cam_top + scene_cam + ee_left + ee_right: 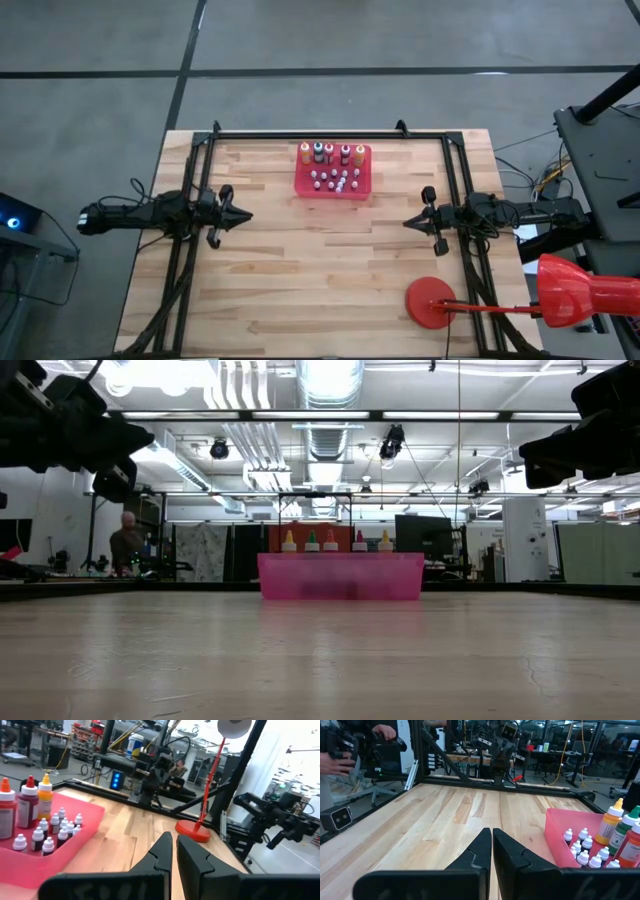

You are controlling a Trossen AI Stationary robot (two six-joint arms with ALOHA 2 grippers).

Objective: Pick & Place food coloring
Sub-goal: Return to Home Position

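Pink plastic walls of the bin hold every one of the food coloring bottles in view, at the middle of the tabletop's far edge. A back row of taller ones has orange, green and red bodies and pointed caps. In front of them a cluster of tiny white-capped ones stands upright. No bottle lies loose on the wood, so the sorting looks finished and the step in hand seems to be parking the arms. The left pincer and right pincer hang at either side, well apart from the bin, each narrowed to a slit and holding nothing. The next move calls for little: settle both arms at rest, clear of the bin.
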